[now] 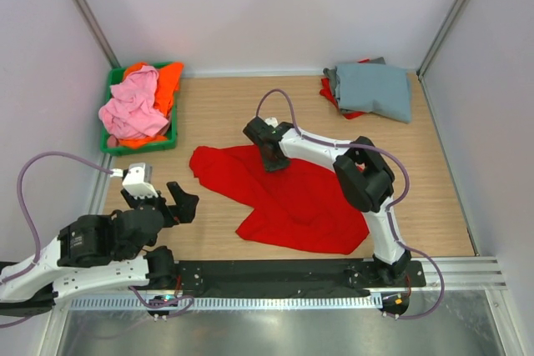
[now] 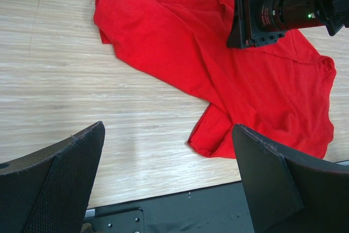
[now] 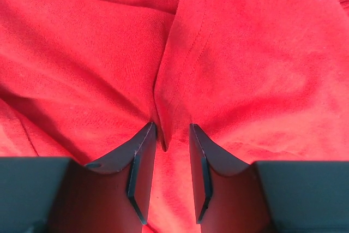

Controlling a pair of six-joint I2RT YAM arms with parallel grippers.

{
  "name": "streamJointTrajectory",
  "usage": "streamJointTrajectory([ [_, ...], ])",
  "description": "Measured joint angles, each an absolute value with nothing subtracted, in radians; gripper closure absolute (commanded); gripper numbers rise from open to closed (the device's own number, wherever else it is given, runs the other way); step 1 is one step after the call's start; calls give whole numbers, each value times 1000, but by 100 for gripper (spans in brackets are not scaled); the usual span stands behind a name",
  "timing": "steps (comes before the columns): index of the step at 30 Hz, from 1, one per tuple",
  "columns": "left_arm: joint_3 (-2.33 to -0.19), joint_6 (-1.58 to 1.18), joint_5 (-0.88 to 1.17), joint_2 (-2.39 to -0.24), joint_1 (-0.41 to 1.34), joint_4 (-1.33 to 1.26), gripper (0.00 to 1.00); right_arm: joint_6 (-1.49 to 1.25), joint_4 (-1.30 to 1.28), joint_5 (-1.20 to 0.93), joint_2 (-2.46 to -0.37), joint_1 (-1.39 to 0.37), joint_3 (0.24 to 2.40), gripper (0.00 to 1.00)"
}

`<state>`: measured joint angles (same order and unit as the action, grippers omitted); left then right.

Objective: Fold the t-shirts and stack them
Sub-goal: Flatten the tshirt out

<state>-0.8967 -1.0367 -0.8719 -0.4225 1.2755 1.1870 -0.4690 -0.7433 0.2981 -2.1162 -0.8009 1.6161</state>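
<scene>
- Now, right gripper [image 3: 172, 129]: jaws partly open, tips pressed down on the red t-shirt [image 3: 245, 53], straddling a raised crease. The crease lies against one finger's inner face, with a gap to the other, so it is not clamped.
- Top view: right gripper [image 1: 271, 160] sits on the far part of the red t-shirt [image 1: 292, 193], near its upper edge. The arm reaches over the cloth from the near side.
- Red t-shirt: spread loose and rumpled on the table [image 1: 225, 106], unfolded — one lobe far-left, a wider mass near-right.
- Left gripper [image 2: 168, 129]: jaws wide open, holding nothing. It hovers off the near-left of the red t-shirt [image 2: 218, 75], clear of the cloth.
- Far-left of the red t-shirt: green bin [image 1: 171, 141] holding a pink t-shirt [image 1: 133, 110] bunched over an orange t-shirt [image 1: 169, 81].
- Far-right of the red t-shirt, well apart: a folded grey-blue t-shirt [image 1: 375, 89] — lying on top of more red cloth [image 1: 329, 93].
</scene>
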Motion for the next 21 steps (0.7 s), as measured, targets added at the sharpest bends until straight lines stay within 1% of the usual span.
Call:
streamJointTrajectory([
  [11, -897, -1037, -872, -422, 1276, 1187, 0, -469, -741, 287, -2101, -785, 1608, 67],
  [21, -897, -1038, -872, -422, 1276, 1187, 0, -469, -735, 276, -2092, -781, 1595, 66],
])
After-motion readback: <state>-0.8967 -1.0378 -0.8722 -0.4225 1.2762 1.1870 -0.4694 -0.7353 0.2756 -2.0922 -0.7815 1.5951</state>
